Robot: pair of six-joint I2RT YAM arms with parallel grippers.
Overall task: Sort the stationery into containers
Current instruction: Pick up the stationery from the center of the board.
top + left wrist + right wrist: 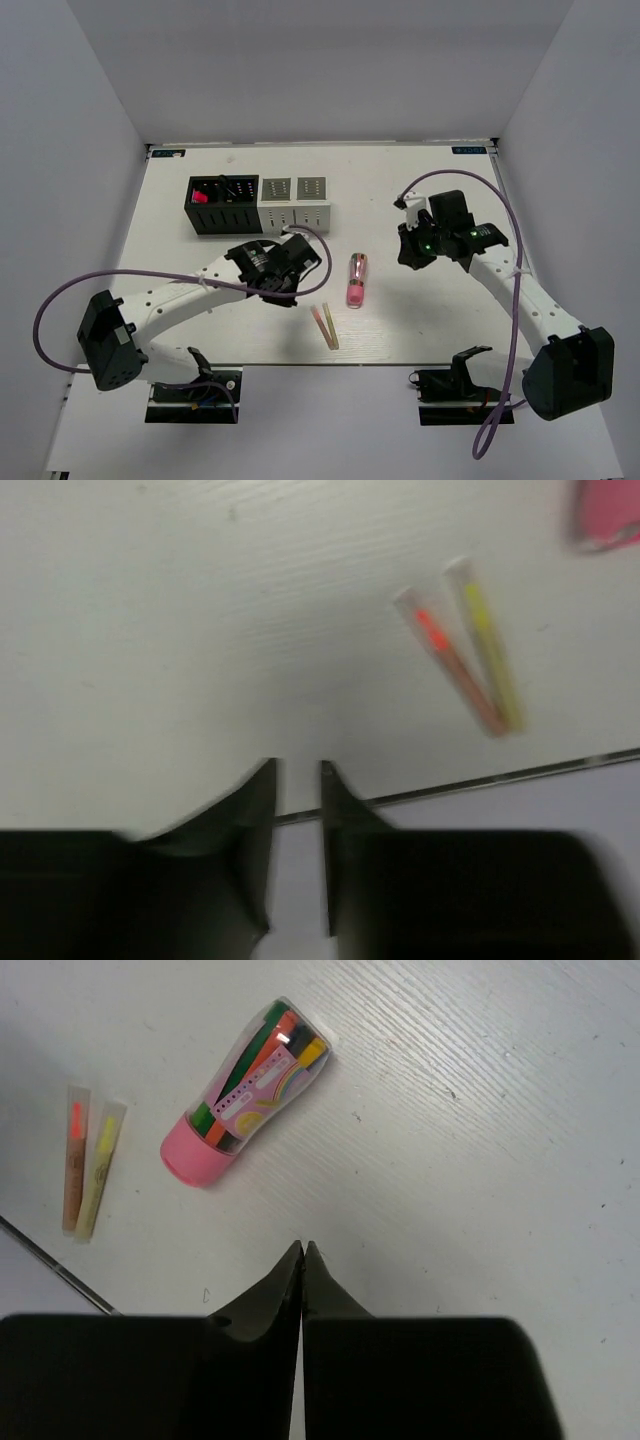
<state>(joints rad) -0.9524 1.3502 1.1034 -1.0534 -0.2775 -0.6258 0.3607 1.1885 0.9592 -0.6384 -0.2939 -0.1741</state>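
The pink-capped clear tube of pens lies on the table between the arms. It also shows in the right wrist view [245, 1095], with coloured pieces inside, and its edge shows in the left wrist view [608, 515]. Two thin yellow-pink sticks [326, 326] lie side by side near the front edge, and both wrist views show them [465, 650] [85, 1160]. My left gripper [288, 297] [298, 768] hovers left of the sticks, jaws slightly apart and empty. My right gripper [408, 255] [302, 1247] is shut and empty, right of the tube.
The black organizer [220, 215] stands at the back left and holds a pink-topped item [200, 197] and dark items. The light grey organizer [296, 213] stands touching its right side. The table's front edge [480, 780] runs just beyond the sticks.
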